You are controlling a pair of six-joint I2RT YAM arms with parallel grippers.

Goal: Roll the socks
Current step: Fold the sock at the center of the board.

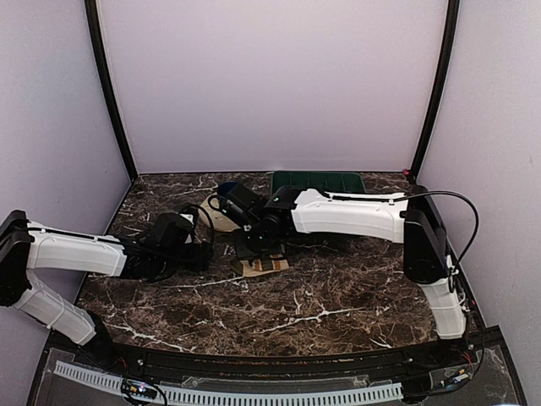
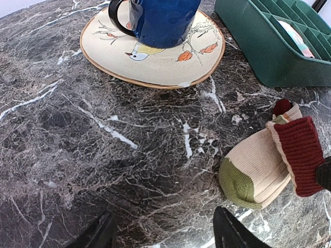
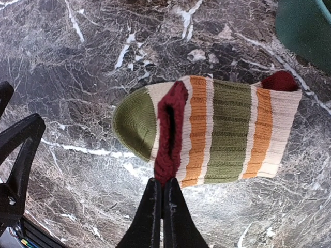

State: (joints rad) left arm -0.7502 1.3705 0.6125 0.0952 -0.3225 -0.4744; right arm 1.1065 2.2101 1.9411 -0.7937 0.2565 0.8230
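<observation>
The right gripper is clenched on the maroon fold of the striped sock, mid-table. The left gripper hangs spread wide over the marble table.

R tool at sock, L tool beside.

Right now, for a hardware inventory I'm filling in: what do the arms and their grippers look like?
The left arm and right arm have rounded white shells with black joints. A thin black cable arcs over the right arm. The left gripper and right gripper are black and taper to points. No markings show.
</observation>
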